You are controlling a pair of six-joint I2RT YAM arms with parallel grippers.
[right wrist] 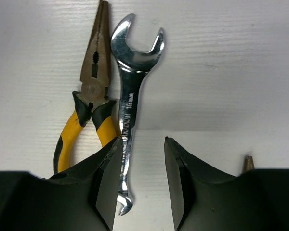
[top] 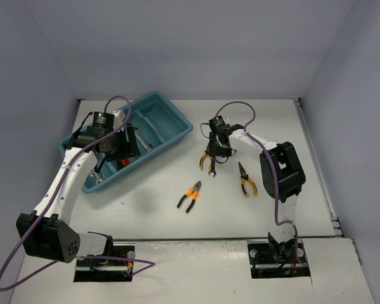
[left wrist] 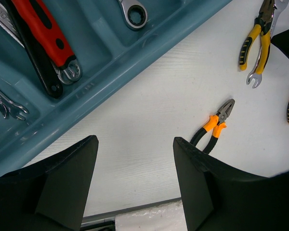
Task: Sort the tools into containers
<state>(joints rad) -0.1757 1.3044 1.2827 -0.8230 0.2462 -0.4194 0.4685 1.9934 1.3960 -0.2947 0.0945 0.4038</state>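
— Hovering where, the right hand [right wrist: 141, 142]?
— Over the silver wrench [right wrist: 127, 106], fingers spread on both sides of it. It lies on the bench [right wrist: 221, 72], just beside the yellow pliers [right wrist: 94, 91].
— And the left hand [left wrist: 135, 142]?
— Spread, empty, near the teal tray [left wrist: 159, 36].

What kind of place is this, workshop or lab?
Likely a lab robot cell, not a workshop: plain grey walls enclose a white table, with pliers laid out beside a teal sorting tray.
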